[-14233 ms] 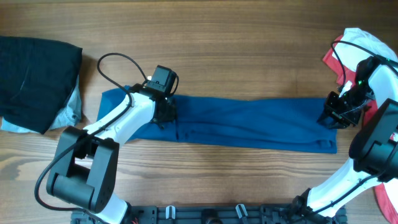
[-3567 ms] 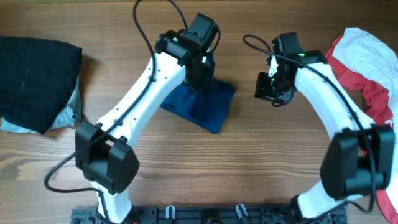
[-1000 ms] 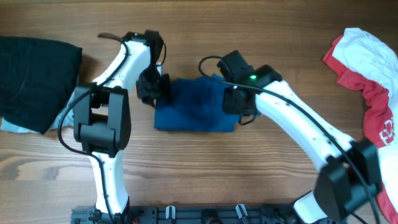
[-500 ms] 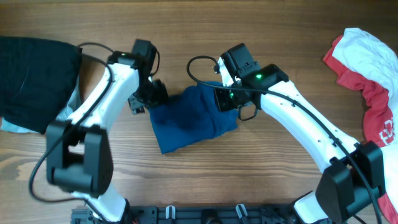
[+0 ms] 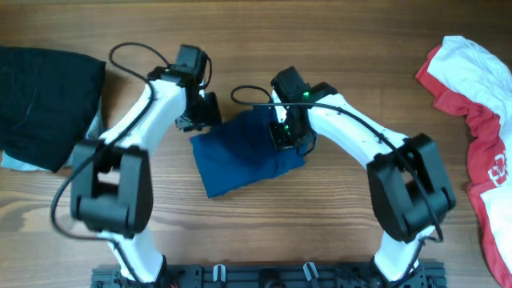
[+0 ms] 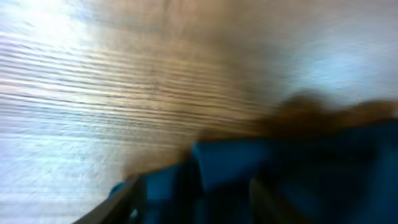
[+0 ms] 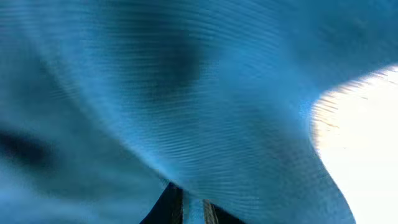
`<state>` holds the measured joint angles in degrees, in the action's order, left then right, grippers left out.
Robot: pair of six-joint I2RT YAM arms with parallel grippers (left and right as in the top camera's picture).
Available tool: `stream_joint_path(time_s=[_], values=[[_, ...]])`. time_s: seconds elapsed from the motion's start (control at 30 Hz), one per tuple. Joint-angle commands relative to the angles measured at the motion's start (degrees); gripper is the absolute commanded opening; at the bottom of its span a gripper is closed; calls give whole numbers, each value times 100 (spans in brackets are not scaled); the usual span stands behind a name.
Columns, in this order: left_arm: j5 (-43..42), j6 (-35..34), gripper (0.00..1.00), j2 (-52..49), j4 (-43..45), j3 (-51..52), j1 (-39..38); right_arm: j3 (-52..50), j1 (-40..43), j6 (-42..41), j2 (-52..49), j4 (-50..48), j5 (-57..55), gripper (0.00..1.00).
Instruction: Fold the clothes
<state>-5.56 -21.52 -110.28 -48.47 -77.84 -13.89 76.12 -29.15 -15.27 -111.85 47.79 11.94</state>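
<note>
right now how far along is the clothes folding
Done: the black clothes lie folded at the left edge. In hand: the blue garment is a compact folded bundle, with the left fingers and right fingers at its top edge; the right pair seems pinched on it. Still to do: the red-and-white garment, crumpled at the right.

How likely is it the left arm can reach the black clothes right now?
Probably yes: only bare table lies between the left claw and the black clothes, though it sits at the blue garment.
</note>
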Motion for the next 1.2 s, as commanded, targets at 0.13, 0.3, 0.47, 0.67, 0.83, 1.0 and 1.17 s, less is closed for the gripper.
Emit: stream_joint_path(time_s=[0.13, 0.3, 0.47, 0.67, 0.83, 1.0, 1.17], values=[[92, -85, 11, -750, -691, 17, -9, 0, 334, -870, -28, 59, -1239, 16], [-15, -339, 4, -748, -2039, 17, -15, 0, 852, -166, -28, -313, -988, 19], [-9, -450, 4, -577, -2529, 17, -15, 2, 920, 28, 13, -197, -935, 18], [925, -638, 80, 258, -2218, -140, 35, 2, 909, 293, 1121, 330, -424, 20], [634, 66, 100, 693, -1370, -643, 225, 2, 909, 282, 2087, 848, -374, 30], [-1574, 1847, 100, 485, -501, -645, 227, 0, 909, 284, 2245, 1292, -374, 36], [-2472, 2551, 100, -118, -417, -645, 227, 0, 909, 234, 2245, 1357, -378, 36]])
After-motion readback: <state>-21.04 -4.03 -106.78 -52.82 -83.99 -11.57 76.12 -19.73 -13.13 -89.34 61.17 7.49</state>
